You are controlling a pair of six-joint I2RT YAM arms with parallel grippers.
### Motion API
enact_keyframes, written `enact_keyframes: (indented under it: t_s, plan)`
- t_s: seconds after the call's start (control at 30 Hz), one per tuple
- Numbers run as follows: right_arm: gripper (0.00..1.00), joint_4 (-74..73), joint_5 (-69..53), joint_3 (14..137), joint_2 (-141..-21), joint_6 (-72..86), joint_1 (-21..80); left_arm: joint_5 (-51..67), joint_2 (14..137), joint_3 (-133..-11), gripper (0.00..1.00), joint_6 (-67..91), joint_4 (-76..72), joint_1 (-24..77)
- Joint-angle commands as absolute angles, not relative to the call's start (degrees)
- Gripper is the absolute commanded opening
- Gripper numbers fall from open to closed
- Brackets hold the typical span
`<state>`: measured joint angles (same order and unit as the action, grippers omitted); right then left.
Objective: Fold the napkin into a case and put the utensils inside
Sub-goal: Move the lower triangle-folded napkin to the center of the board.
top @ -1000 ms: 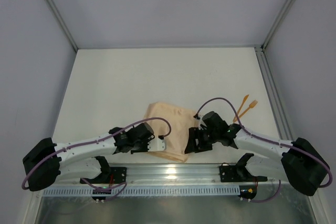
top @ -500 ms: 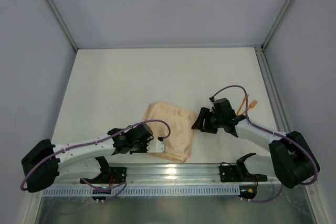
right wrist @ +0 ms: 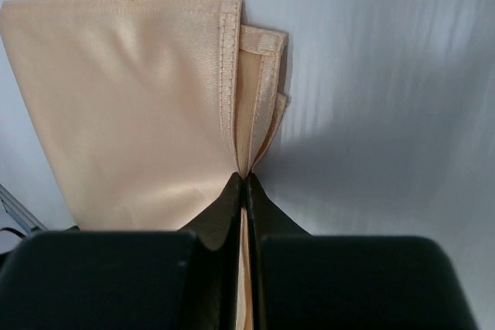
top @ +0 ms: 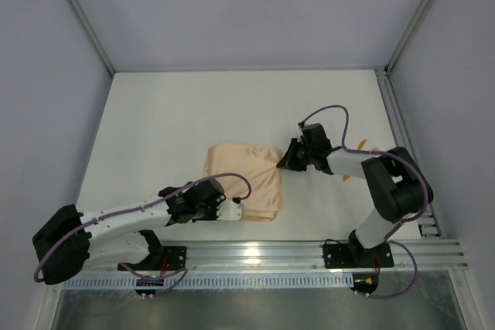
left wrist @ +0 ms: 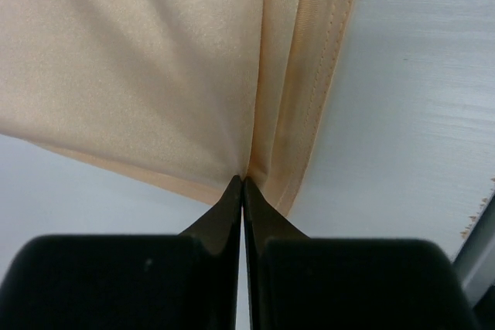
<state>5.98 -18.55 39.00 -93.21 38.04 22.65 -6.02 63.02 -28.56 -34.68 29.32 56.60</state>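
Note:
The peach-orange napkin (top: 241, 179) lies folded into a rough square at the table's middle. My left gripper (top: 236, 210) is shut on its near left edge; in the left wrist view the fingertips (left wrist: 243, 181) pinch a fold of the napkin (left wrist: 147, 59). My right gripper (top: 285, 162) is shut on the far right corner, where layered hems of the napkin (right wrist: 124, 106) run between its closed tips (right wrist: 245, 177). Only a sliver of the orange utensils (top: 363, 144) shows behind the right arm.
The right arm's forearm and purple cable (top: 340, 113) stretch over the table's right side, next to the metal side rail (top: 402, 137). A metal rail (top: 255, 253) runs along the near edge between the arm bases.
My right gripper moved from the napkin's near right side up to its far right corner and shut on it. The napkin now lies squarer and flatter. The left gripper kept its hold.

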Motion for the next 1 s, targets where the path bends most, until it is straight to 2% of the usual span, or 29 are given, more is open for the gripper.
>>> enact_keyframes:
  t_s: [0.0,0.17,0.27,0.33,0.4,0.43,0.67,0.8,0.97]
  plan:
    - [0.03,7.92,-17.05,49.70,-98.42,36.48,21.80,-5.46,65.64,-30.40,0.00,-39.98,24.70,52.22]
    - [0.03,4.93,-18.72,63.08,-106.77,36.21,19.78,-3.43,74.33,-36.99,0.00,-47.44,20.84,44.31]
    - [0.03,-0.25,-19.60,72.31,-111.08,33.41,19.25,-3.34,76.37,-38.58,0.00,-51.40,19.07,43.25]
    - [0.28,-6.64,-21.26,78.01,-112.84,30.17,19.25,-3.08,77.25,-39.28,0.00,-51.94,20.03,42.98]
    - [0.56,-7.91,-20.92,76.05,-110.84,28.31,19.33,-2.90,77.26,-39.03,0.00,-52.03,20.39,42.63]
    - [0.59,-8.08,-20.05,74.20,-107.00,26.73,19.25,-2.90,76.91,-38.50,0.00,-51.94,20.30,42.54]
    - [0.61,-8.62,-17.31,54.43,-89.24,24.08,19.77,-2.02,75.50,-37.62,0.00,-50.71,21.71,42.45]
    - [0.61,-6.69,-18.63,46.07,-86.75,26.19,22.41,-1.58,75.67,-37.79,0.00,-50.63,21.71,42.54]
    - [0.61,-1.94,-18.28,43.59,-89.46,29.09,24.17,-1.67,75.32,-37.97,0.00,-50.01,21.80,42.45]
